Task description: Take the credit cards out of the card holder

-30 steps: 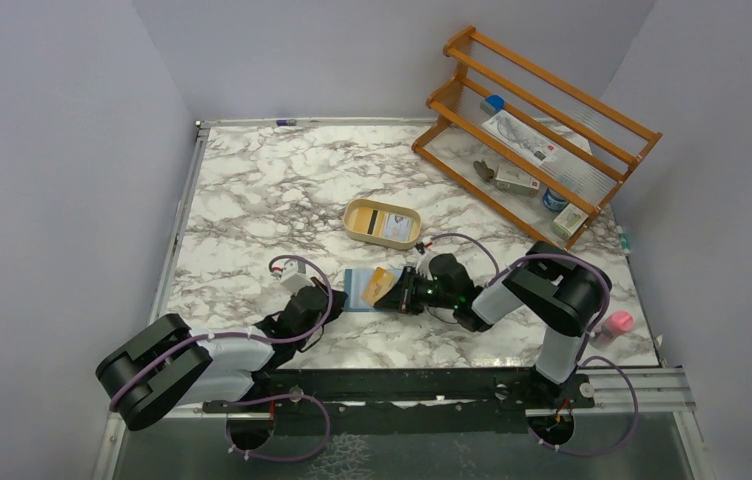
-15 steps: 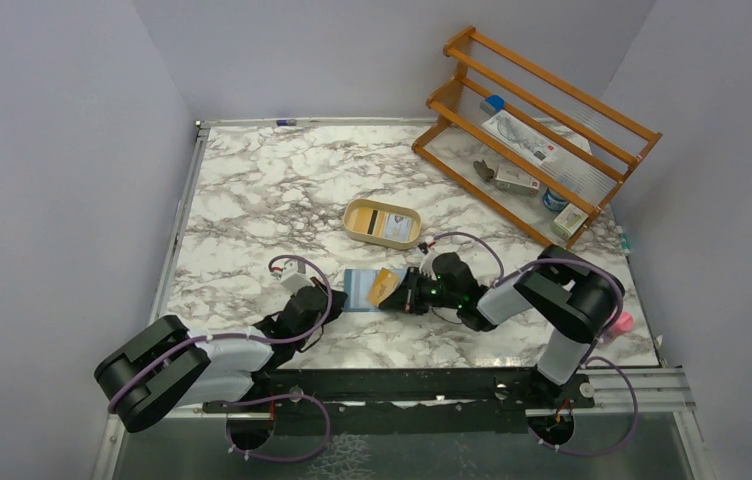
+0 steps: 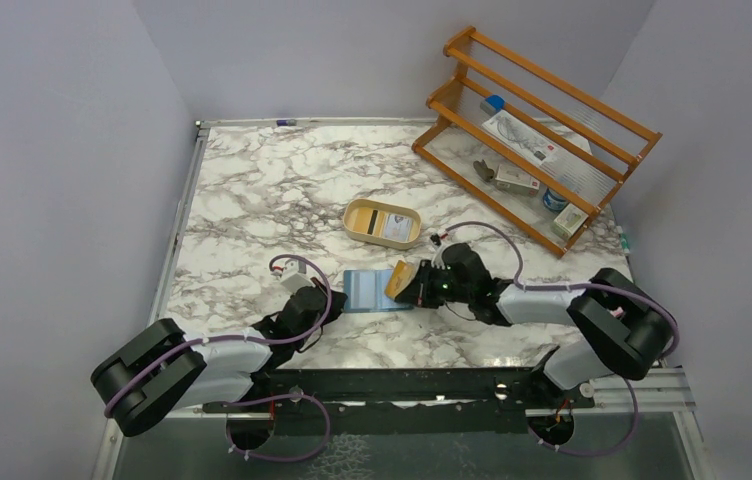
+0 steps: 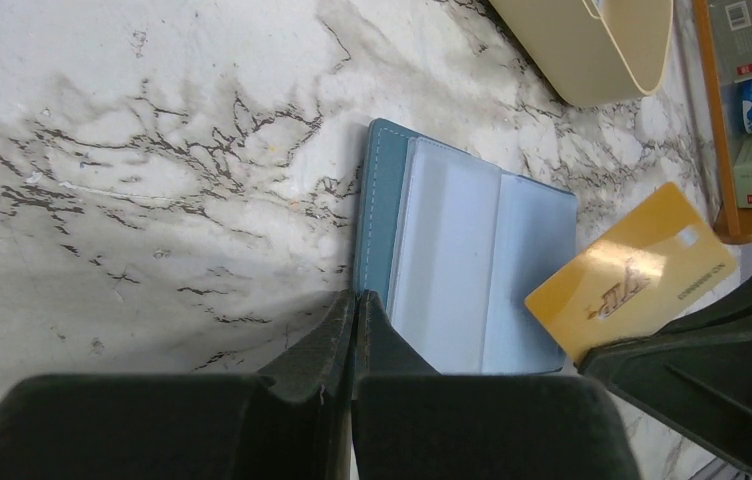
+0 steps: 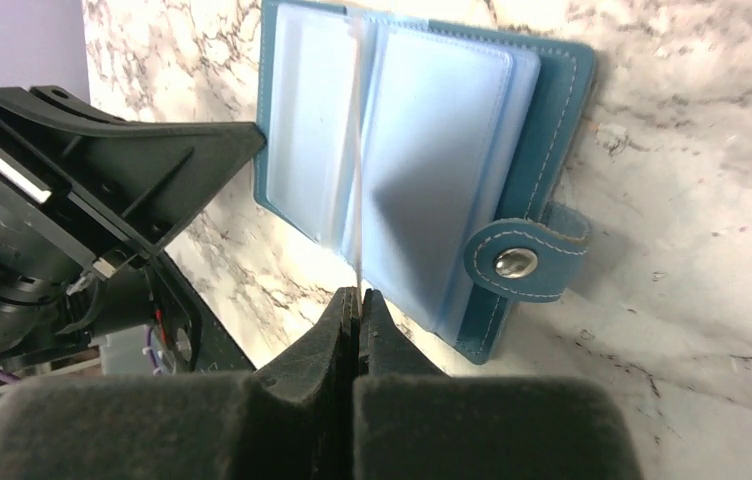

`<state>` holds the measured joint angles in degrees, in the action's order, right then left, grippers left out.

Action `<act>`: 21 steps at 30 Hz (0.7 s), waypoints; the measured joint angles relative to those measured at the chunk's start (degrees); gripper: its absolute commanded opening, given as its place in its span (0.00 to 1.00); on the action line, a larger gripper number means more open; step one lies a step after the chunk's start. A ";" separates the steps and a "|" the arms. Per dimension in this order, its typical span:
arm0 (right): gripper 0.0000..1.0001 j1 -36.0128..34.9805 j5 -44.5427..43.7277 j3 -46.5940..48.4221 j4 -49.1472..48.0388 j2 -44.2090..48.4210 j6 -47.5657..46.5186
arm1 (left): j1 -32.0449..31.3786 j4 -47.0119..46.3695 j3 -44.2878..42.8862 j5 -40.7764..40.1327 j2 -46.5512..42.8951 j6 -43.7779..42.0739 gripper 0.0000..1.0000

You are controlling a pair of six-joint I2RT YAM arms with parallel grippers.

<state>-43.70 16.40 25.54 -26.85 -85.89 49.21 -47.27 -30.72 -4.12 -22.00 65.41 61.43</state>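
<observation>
Card clear of holder, mid-frame, pinched by its edge in right jaws. Left jaws clamp holder's left edge to desk. Card likely stiff, light, slick: grip short edge. Holder floppy, needs pinning.

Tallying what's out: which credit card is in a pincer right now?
The yellow-orange card, pinched edge-on in the right pincer beside the open card holder; the other cards lie loose in the tan dish.
</observation>
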 measured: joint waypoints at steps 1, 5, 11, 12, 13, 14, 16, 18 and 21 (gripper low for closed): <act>0.01 0.17 -0.50 0.50 1.81 1.11 -0.79 | 0.00 0.00 0.00 0.02 -0.02 -0.04 0.00; 0.00 0.63 -2.43 3.48 8.26 4.85 -3.96 | 0.00 0.02 0.00 0.09 -0.07 -0.22 0.00; 0.01 1.01 -4.63 8.22 13.86 6.82 -8.83 | 0.00 0.13 0.00 0.17 -0.26 -0.63 0.00; 0.01 1.07 -4.90 8.94 14.51 6.80 -9.70 | 0.00 0.17 0.00 0.22 -0.33 -0.72 0.00; 0.01 1.09 -5.05 9.46 14.93 6.80 -10.36 | 0.00 0.20 0.00 0.31 -0.37 -0.83 0.00; 0.01 1.31 -5.25 10.27 15.50 6.71 -11.17 | 0.00 0.20 0.00 0.37 -0.39 -0.94 0.00; 0.01 1.75 -5.33 12.28 16.31 5.84 -12.79 | 0.00 0.20 0.00 0.55 -0.37 -1.09 0.00; 0.01 2.21 -5.29 15.13 16.65 3.74 -14.34 | 0.00 0.17 0.00 0.81 -0.17 -1.27 0.00; 0.01 3.69 -4.96 20.17 16.94 -0.90 -16.22 | 0.00 0.00 -0.15 1.09 0.33 -1.42 0.00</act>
<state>-40.01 11.44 45.71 -9.91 -86.78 32.99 -47.27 -30.72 -4.27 -20.91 65.73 60.01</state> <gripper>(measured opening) 0.016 0.005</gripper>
